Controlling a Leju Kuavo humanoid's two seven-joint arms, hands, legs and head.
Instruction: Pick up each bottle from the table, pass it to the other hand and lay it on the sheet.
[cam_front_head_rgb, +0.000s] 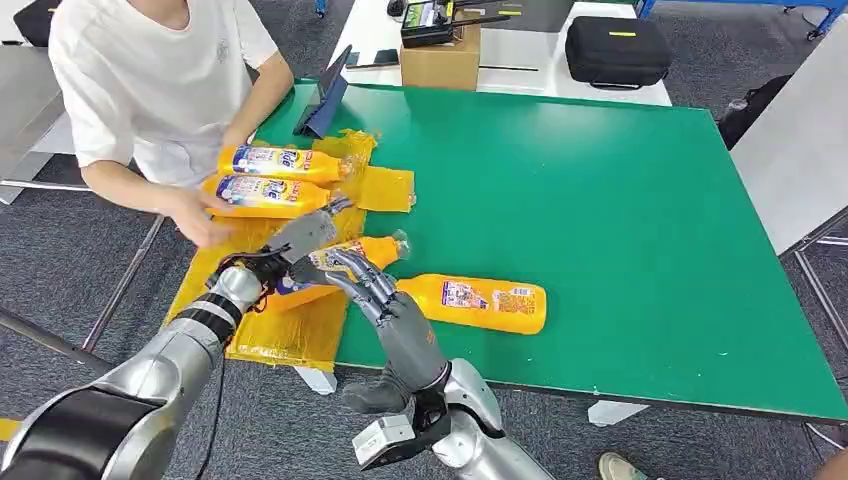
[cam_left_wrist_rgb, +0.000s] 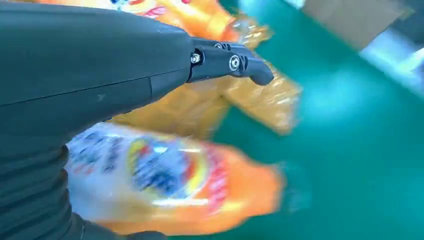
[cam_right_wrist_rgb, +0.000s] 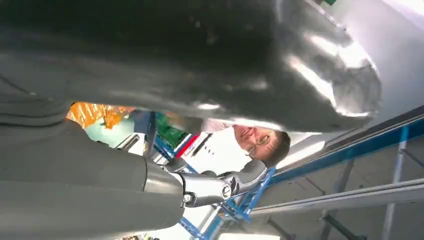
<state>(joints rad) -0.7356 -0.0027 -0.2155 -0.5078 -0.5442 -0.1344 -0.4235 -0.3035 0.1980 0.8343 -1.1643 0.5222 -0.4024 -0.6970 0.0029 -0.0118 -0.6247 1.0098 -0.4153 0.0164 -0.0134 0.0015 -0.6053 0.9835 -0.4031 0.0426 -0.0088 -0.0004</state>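
An orange bottle (cam_front_head_rgb: 372, 250) with a clear cap hangs tilted over the right edge of the yellow sheet (cam_front_head_rgb: 290, 335). My left hand (cam_front_head_rgb: 300, 235) grips its base end; in the left wrist view the blurred bottle (cam_left_wrist_rgb: 175, 185) lies against that hand (cam_left_wrist_rgb: 90, 65), with one finger stretched out above it. My right hand (cam_front_head_rgb: 365, 283) is beside the bottle's middle with its fingers spread and holds nothing; its wrist view shows the bare hand (cam_right_wrist_rgb: 100, 200). Another orange bottle (cam_front_head_rgb: 485, 303) lies on the green table (cam_front_head_rgb: 600, 200) just right of my right hand.
Two more bottles (cam_front_head_rgb: 280, 160) (cam_front_head_rgb: 265, 193) lie on the sheet's far part, where a person's hand (cam_front_head_rgb: 200, 220) reaches in from the left. A dark tablet (cam_front_head_rgb: 325, 100), a cardboard box (cam_front_head_rgb: 440, 55) and a black case (cam_front_head_rgb: 617, 50) stand at the back.
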